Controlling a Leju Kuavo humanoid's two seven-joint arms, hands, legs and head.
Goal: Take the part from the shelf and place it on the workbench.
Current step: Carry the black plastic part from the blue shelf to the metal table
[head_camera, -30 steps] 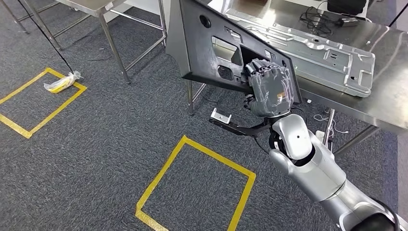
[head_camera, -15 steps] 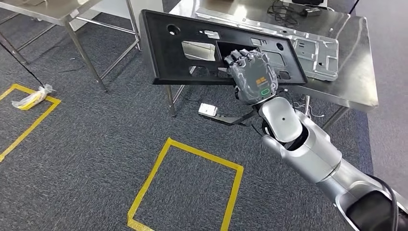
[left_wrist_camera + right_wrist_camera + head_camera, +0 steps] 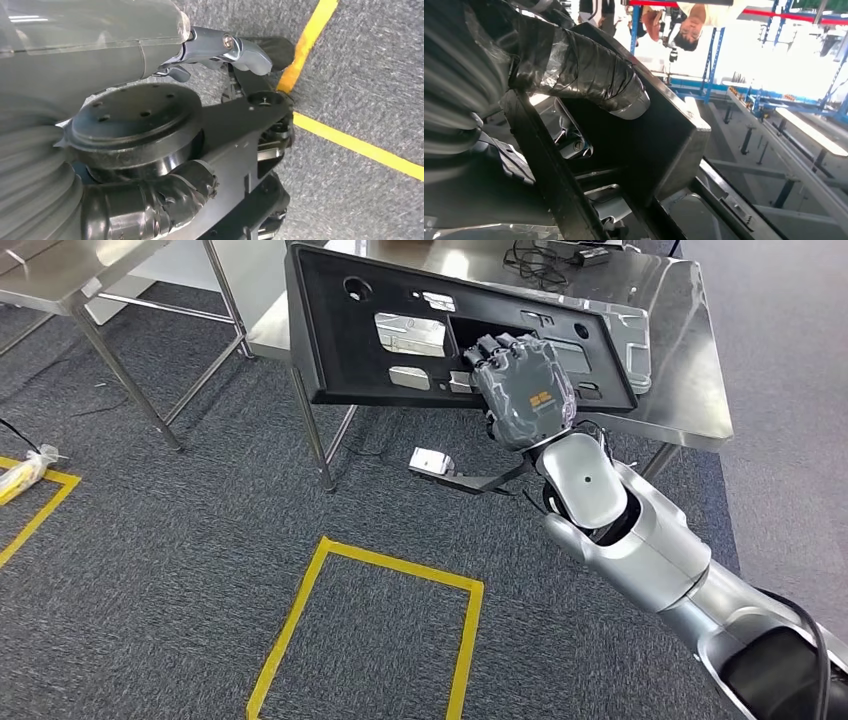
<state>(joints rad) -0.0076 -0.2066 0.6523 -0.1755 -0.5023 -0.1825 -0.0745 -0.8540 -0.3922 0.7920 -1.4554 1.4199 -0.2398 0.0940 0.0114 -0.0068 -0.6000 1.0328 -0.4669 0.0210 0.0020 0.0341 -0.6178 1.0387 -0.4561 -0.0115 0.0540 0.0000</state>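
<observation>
The right hand (image 3: 522, 390) grips the black plastic panel (image 3: 400, 335) through its cutout, holding it tilted over the steel worktop (image 3: 690, 390) at twelve o'clock. The left hand (image 3: 225, 47) hangs over floor tape, fingers apart, holding nothing.

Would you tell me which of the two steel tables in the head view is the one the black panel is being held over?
The right-hand steel table, carrying the silver metal plate; the right hand holds the black plastic panel above it.

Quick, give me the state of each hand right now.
Right hand: holding the black panel, fingers hooked through its opening.
Left hand: in the left wrist view, holding nothing; open.
</observation>
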